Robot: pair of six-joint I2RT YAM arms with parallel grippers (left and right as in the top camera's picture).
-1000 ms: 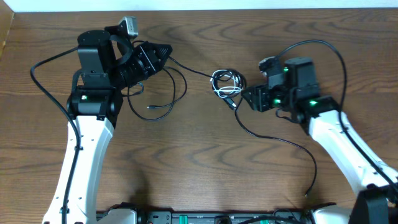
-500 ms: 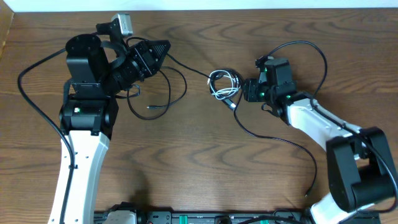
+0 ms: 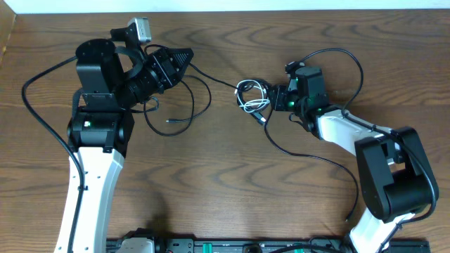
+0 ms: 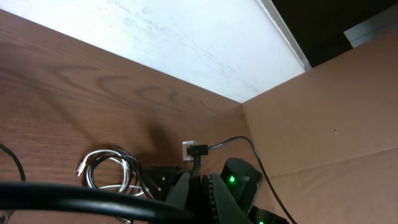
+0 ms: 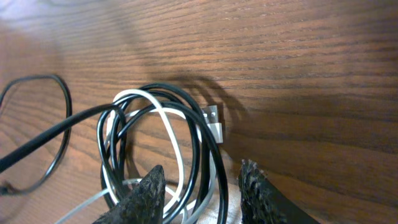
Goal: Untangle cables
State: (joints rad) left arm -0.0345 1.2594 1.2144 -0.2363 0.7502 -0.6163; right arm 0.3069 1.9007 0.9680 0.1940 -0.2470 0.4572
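Observation:
A small coil of thin black cable (image 3: 261, 84) and white cable (image 3: 247, 104) lies at mid-table. From it, one black strand runs left to my left gripper (image 3: 190, 53), which is shut on the black cable above the table. A black loop (image 3: 208, 98) sags below that gripper. My right gripper (image 3: 271, 98) is at the coil's right edge. In the right wrist view its open jaws (image 5: 202, 171) straddle black strands (image 5: 194, 121) and white strands (image 5: 164, 124), beside a silver plug (image 5: 213, 122). The left wrist view shows the right gripper and the coil (image 4: 112, 167).
A long black tail (image 3: 316, 156) trails from the coil to the front right and ends near the table edge (image 3: 348, 218). Thick arm cables arc beside both arms. A white wall borders the table's far edge (image 3: 281, 5).
My right gripper has moved left up to the coil and its jaws have narrowed around the strands. The left arm shifted slightly at first and then held still, staying shut.

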